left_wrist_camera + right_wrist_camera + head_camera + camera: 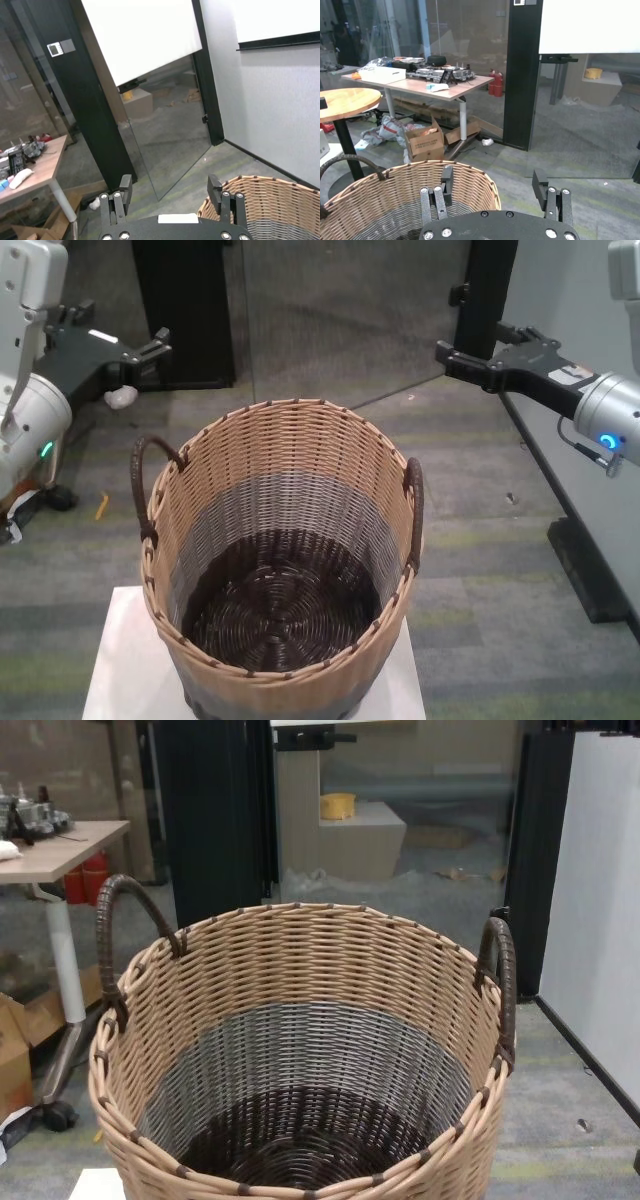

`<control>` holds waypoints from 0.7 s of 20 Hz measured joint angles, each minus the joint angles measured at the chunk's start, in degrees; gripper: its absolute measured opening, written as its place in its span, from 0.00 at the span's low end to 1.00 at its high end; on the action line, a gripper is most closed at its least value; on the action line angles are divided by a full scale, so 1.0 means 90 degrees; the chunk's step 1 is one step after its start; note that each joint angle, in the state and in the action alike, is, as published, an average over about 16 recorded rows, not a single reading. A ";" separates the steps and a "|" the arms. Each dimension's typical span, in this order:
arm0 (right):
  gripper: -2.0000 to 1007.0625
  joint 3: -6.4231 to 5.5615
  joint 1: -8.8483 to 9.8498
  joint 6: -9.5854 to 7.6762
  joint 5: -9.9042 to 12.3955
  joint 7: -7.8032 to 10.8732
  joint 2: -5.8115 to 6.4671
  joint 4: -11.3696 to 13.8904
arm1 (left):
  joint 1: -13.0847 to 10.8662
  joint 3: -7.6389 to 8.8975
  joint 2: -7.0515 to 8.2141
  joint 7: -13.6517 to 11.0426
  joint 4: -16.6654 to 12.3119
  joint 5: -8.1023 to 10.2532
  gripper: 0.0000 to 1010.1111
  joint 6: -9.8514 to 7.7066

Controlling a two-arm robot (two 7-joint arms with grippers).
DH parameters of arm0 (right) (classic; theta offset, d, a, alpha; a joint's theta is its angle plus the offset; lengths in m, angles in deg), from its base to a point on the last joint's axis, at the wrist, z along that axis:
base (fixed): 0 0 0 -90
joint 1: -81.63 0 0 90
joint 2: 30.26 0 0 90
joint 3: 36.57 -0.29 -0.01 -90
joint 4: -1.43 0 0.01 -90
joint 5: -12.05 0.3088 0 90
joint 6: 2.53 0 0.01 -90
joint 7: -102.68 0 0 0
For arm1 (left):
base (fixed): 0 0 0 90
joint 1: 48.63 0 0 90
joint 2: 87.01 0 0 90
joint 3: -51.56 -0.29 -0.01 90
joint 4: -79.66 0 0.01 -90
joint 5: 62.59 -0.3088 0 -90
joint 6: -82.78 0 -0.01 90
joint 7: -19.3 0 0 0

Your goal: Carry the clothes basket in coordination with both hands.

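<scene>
The clothes basket (pixel 290 540) stands upright and empty on a white table (pixel 115 660), with one dark brown loop handle on its left (pixel 140 485) and one on its right (pixel 414 510). It fills the chest view (pixel 300 1020), where both handles show (pixel 120 910) (pixel 498 970). My left gripper (pixel 155 352) hangs open and empty, up and left of the rim, clear of the left handle. My right gripper (pixel 447 358) hangs open and empty, up and right of the rim. The left wrist view shows its open gripper (pixel 170 192) beside the basket rim (pixel 260 200). The right wrist view shows its open gripper (pixel 493 187) above the rim (pixel 420 192).
A black pillar (pixel 185 310) and glass wall stand behind the basket. A white partition (pixel 570 310) with a dark foot (pixel 590 570) runs along the right. Desks (pixel 435 82), a round wooden table (pixel 345 100) and cardboard boxes (pixel 425 142) stand farther off on the grey carpet.
</scene>
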 joint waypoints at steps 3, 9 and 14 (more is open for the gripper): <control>1.00 -0.0083 0.0024 0.0076 0.0058 -0.0016 -0.0010 0.0058 | 0.0037 0.0011 -0.0006 -0.0024 -0.0024 0.0005 0.99 0.0075; 1.00 -0.0084 0.0028 0.0087 0.0065 -0.0008 -0.0017 0.0049 | 0.0021 0.0006 -0.0006 -0.0007 -0.0005 0.0012 0.99 0.0048; 1.00 -0.0052 0.0013 0.0052 0.0036 -0.0003 -0.0011 0.0032 | 0.0005 0.0001 -0.0003 0.0005 0.0009 0.0013 0.99 0.0014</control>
